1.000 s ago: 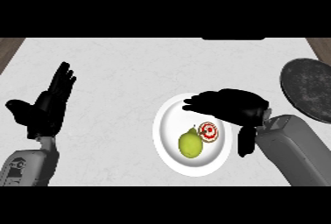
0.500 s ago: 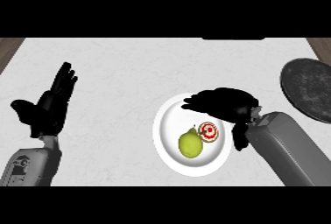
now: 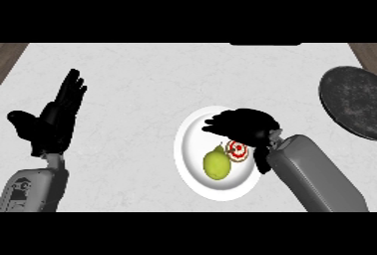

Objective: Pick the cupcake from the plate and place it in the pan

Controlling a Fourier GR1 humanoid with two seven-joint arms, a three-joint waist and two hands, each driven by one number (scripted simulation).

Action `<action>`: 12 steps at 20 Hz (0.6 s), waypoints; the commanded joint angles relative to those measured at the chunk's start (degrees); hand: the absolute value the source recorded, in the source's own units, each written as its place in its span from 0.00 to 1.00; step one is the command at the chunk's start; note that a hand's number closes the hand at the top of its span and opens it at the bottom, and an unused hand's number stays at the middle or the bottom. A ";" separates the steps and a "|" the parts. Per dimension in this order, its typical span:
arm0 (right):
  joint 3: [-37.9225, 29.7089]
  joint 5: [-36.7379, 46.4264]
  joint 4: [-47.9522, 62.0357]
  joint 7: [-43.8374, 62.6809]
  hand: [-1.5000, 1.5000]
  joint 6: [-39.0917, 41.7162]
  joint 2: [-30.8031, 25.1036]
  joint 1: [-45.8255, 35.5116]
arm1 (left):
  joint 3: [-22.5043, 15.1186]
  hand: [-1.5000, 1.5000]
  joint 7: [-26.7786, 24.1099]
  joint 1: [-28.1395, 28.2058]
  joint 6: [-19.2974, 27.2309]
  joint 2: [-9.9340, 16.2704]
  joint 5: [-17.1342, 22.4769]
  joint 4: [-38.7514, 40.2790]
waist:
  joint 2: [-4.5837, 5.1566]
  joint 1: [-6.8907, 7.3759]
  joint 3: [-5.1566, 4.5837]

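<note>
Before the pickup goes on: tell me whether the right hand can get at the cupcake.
Probably yes. The right hand hangs over the plate, just beyond the cupcake. The pear sits beside the cupcake on its left, and nothing covers it.

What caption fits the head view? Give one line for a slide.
Right hand curled over the plate above the cupcake and a green fruit; left hand resting open; pan at right.
</note>
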 commanded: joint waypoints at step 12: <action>3.58 7.92 7.22 -12.50 1.00 -4.92 0.93 0.69 | 1.13 0.50 -3.19 1.22 -1.68 -1.34 -0.92 1.83 | 0.02 0.10 0.00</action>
